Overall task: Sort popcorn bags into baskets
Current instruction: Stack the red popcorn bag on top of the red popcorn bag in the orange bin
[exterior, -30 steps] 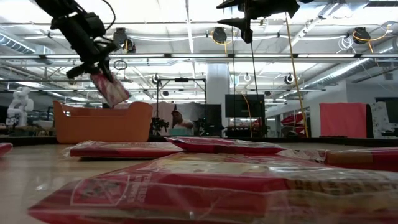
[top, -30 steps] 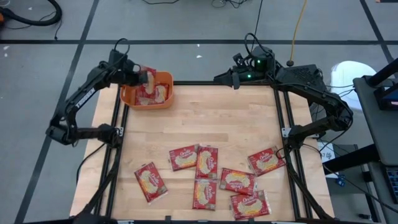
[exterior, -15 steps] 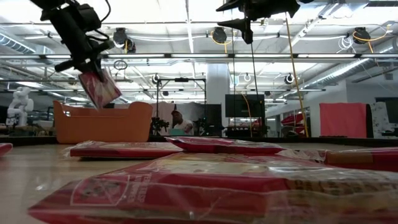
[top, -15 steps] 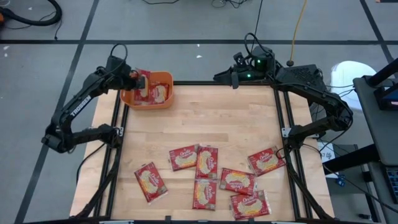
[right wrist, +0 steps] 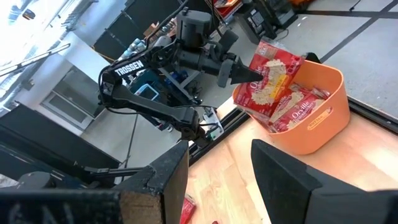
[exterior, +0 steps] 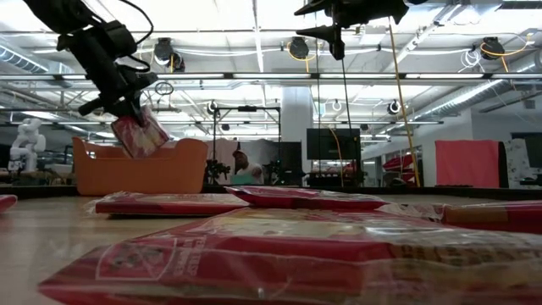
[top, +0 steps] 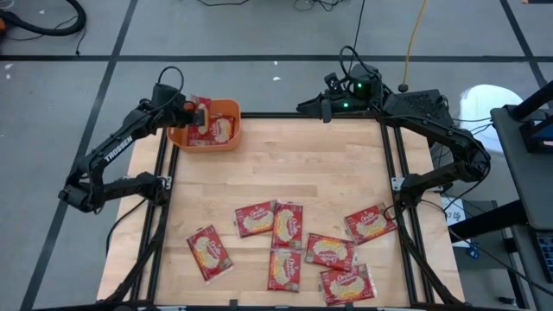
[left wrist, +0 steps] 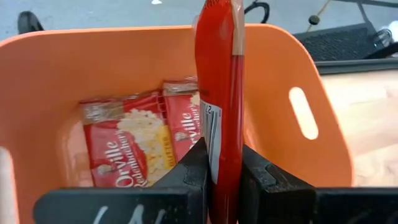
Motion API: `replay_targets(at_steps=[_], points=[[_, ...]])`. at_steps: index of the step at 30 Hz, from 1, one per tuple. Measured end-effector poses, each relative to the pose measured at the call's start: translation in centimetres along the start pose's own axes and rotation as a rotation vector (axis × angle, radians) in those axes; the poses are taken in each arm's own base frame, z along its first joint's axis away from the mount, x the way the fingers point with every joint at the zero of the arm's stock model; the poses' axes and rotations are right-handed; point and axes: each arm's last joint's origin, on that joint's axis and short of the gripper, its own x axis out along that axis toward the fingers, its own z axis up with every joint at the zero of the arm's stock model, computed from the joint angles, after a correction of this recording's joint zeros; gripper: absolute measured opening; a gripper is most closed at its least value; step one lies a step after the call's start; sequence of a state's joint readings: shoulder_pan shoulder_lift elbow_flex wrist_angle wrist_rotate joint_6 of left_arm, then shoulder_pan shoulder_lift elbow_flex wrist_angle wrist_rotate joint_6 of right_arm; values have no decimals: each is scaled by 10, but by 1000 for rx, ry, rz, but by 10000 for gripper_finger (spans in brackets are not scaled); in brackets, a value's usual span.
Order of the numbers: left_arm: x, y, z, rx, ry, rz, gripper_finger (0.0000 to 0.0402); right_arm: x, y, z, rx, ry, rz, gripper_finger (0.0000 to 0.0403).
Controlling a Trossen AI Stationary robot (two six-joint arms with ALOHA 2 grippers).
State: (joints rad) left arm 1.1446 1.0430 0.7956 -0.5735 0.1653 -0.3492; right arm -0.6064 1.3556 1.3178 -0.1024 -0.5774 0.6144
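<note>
The left gripper [left wrist: 221,171] is pinching one popcorn bag [left wrist: 219,81] on its edge, so the bag is hanging upright between the two fingers and directly over the orange basket [left wrist: 298,68]. I judge it is being held this way so that it drops flat into the tub when the fingers are letting go. The bag is not touching the basket floor yet.

The left wrist view is showing two bags already lying inside the basket [left wrist: 127,146], which the low view is hiding behind the orange wall [exterior: 140,169]. The low view, however, is showing that the held bag [exterior: 140,134] is hanging tilted with its lower end already below the rim.

The right gripper [right wrist: 217,168] is waiting with its fingers standing apart and holding nothing, up at the far right corner of the table. Seven more bags [top: 288,226] are lying loose on the wooden table [top: 302,164], well apart from the basket.
</note>
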Motion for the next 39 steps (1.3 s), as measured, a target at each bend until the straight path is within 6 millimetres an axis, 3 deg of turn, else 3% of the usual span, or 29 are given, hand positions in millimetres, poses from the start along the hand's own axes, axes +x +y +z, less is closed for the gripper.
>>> replay_targets(at_steps=[9, 16, 26, 39], points=[[15, 1, -3, 34, 76, 44, 47, 0, 0, 0, -5, 2, 2, 167], [1, -7, -6, 245, 53, -135, 47, 1, 1, -1, -6, 7, 7, 167], [-10, 11, -43, 216, -82, -106, 47, 4, 5, -5, -6, 25, 17, 167], [-2, 9, -40, 145, -109, -81, 47, 4, 5, -5, -6, 22, 15, 167]])
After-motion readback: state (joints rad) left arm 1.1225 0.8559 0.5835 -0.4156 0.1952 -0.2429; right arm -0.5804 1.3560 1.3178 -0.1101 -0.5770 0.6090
